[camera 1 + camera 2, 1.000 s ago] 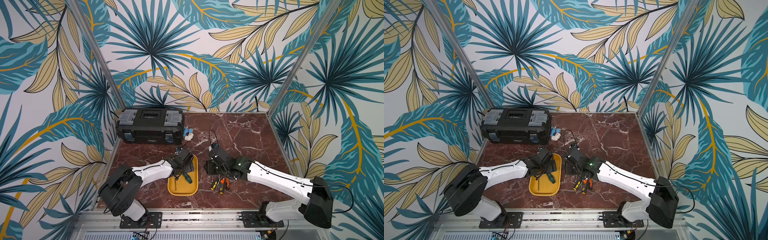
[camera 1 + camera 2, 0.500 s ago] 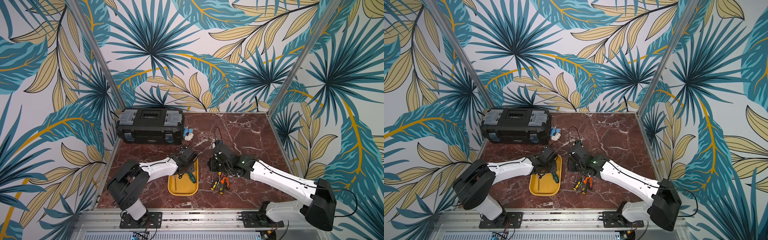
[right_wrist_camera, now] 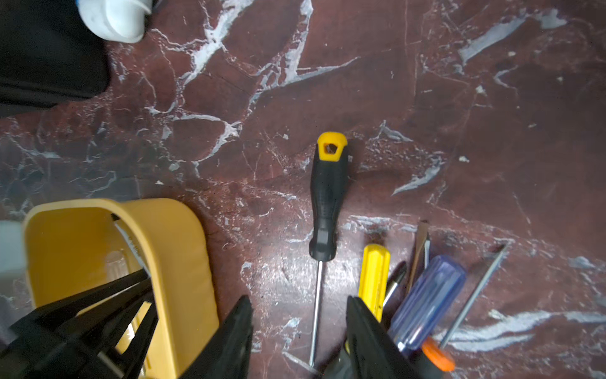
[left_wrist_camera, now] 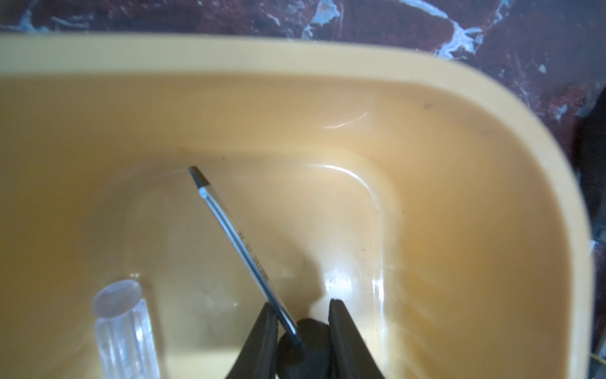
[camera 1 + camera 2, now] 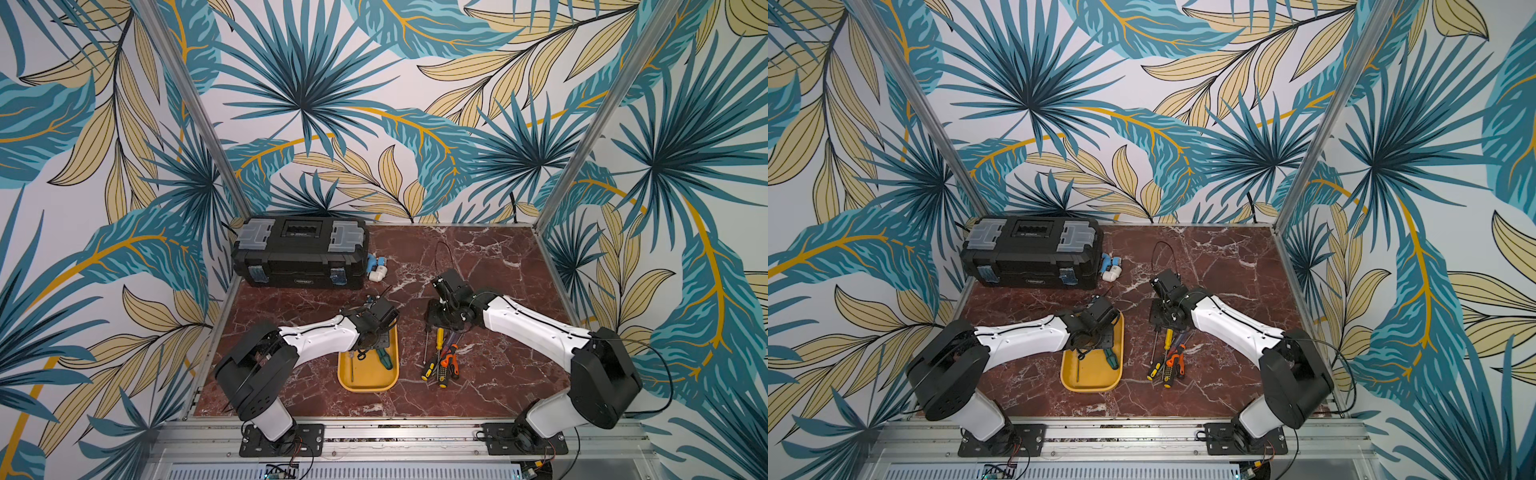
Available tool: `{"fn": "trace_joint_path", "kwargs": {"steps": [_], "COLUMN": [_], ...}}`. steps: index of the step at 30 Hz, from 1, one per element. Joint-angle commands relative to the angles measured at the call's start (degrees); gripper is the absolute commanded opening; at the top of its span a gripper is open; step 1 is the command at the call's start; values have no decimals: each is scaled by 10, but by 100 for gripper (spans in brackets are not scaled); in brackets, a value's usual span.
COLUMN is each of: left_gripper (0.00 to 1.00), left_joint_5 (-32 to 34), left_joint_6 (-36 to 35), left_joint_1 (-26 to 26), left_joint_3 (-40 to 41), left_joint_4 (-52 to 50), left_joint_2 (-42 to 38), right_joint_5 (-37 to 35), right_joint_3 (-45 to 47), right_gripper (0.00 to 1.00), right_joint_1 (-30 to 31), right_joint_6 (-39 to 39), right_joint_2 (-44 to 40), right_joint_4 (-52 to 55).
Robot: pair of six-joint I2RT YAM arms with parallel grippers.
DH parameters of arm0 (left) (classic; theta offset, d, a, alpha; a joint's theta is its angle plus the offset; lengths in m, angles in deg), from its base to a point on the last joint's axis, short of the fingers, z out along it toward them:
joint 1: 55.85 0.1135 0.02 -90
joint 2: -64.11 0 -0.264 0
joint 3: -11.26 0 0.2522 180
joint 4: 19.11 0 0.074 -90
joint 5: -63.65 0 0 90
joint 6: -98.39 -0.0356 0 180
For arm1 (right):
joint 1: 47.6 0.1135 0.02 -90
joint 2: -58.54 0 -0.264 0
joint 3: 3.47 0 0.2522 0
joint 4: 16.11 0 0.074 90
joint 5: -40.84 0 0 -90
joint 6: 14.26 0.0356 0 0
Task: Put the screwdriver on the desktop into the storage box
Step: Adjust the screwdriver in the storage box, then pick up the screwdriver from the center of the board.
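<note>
Black-and-yellow screwdriver [image 3: 329, 193] lies on the table [image 5: 478, 257] right of the storage box [image 5: 365, 386], its shaft between the wide-apart jaws of the right end effector [image 3: 299, 299]. Closing probably means staying clear of the yellow-handled screwdriver [image 3: 373, 279]. Inside the box the left end effector [image 4: 300, 303] stands narrow around the collar of a second screwdriver [image 4: 236, 236]; whether it grips cannot be told.

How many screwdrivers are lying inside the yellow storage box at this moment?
2. A green-handled screwdriver lies in the right half of the storage box, its neck inside the left gripper. A clear-handled screwdriver lies left of it. That gripper covers part of the box, so more may be hidden.
</note>
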Motion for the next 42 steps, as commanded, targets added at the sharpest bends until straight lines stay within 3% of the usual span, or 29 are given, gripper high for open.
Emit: {"fn": "trace_joint_path", "kwargs": {"steps": [1, 6, 14, 17, 18, 20, 24, 28, 35, 38, 40, 42], "left_gripper": [8, 0, 3, 11, 18, 44, 62, 70, 67, 65, 63, 62], "left_joint_5": [27, 32, 25, 25, 25, 28, 38, 56, 65, 8, -77, -190], "left_joint_6": [-29, -59, -127, -145, -151, -158, -159, -159, -135, -123, -105, -68], "left_joint_1": [-8, -10, -27, -29, -29, -29, -30, -30, -29, -21, -8, 15], "left_joint_3": [-35, -44, -47, -50, -52, -55, -62, -71, -94, -83, -50, 5], "left_joint_4": [-13, -22, -22, -20, -19, -22, -38, -65, -129, -94, -19, 121], "left_joint_2": [-21, -18, -16, -16, -16, -16, -31, -58, -167, -234, -285, -336], "right_joint_5": [10, 4, 11, 11, 12, 12, 9, 3, 18, 29, 42, 78], "right_joint_3": [-22, -28, -48, -56, -57, -60, -65, -72, -58, -29, -1, 35], "right_gripper": [52, 52, 50, 47, 46, 44, 36, 30, 3, 0, 0, 0], "right_joint_1": [-7, -15, -19, -20, -20, -20, -20, -19, -19, -18, -15, -10], "right_joint_6": [-10, -14, -28, -29, -29, -29, -30, -39, -55, -57, -55, -44], "right_joint_2": [33, 67, 106, 120, 125, 134, 158, 178, 173, 97, 26, -56], "right_joint_4": [23, 27, 26, 26, 26, 26, 26, 26, -9, -43, -75, -128]}}
